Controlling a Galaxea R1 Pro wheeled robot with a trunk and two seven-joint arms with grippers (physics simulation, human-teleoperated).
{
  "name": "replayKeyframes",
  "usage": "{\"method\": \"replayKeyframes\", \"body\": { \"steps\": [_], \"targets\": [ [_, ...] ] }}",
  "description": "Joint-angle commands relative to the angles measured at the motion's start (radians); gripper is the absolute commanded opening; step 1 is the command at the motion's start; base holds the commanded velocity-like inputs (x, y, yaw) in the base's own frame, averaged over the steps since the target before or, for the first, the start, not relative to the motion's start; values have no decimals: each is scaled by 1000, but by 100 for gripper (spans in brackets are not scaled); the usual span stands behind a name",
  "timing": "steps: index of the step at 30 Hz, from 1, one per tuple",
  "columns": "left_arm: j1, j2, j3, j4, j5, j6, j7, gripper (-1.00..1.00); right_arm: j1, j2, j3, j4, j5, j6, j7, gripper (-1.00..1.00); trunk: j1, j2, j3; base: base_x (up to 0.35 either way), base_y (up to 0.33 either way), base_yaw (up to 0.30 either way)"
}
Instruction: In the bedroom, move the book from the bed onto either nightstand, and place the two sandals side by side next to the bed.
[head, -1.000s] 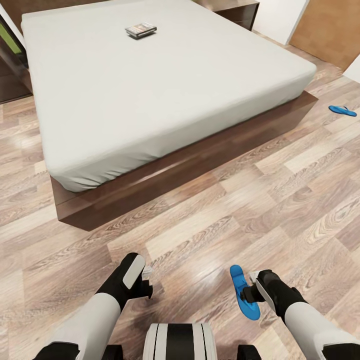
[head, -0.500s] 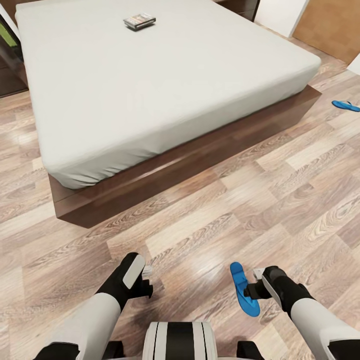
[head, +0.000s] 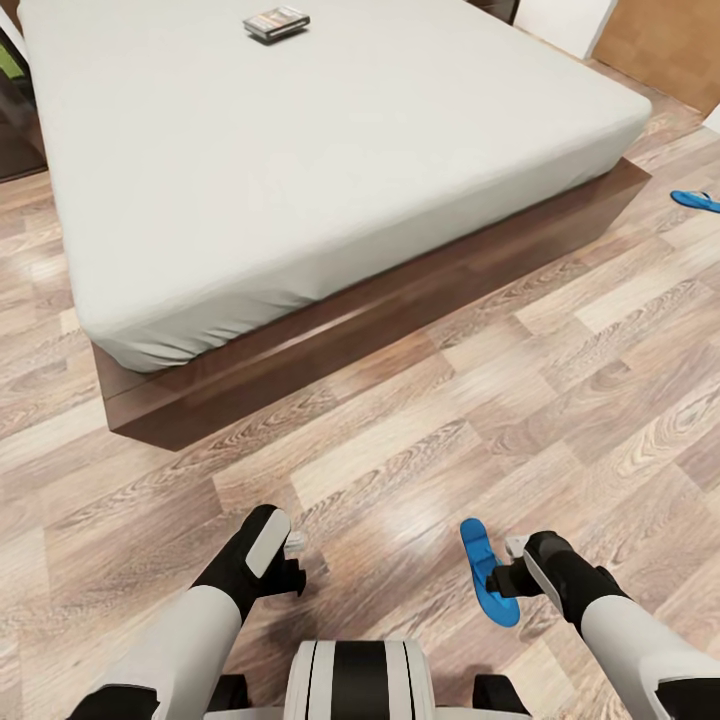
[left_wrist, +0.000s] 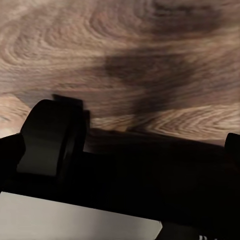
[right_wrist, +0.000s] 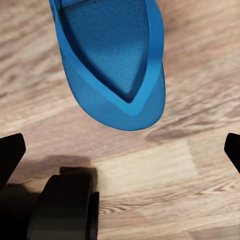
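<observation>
Since a second earlier my torso had leaned down toward the floor, so bed and book slid up the head view; both arms kept their pose. Left to right: my left gripper (head: 295, 560) hung low over the floor (head: 400, 440), holding nothing; whether its fingers stood apart I could not tell. The book (head: 276, 22) lay far up the mattress. My right gripper (head: 507, 578) was open above one blue sandal (head: 487, 585), which lay on the planks. The second sandal (head: 695, 200) lay on the floor beyond the bed's corner. Judged step: lowering to pick up the first sandal. Next: go on down and grasp it, then fetch its mate.
</observation>
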Motion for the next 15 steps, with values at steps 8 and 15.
{"method": "replayKeyframes", "body": {
  "steps": [8,15],
  "targets": [
    [0,0,-4,-3,9,2,9,100,0,-2,6,-2,-1,-10,5,100,0,0,-14,0,0,0],
    [0,0,-8,-21,9,2,10,100,0,0,8,-2,-2,-18,5,100,0,0,-25,0,0,0]
  ]
}}
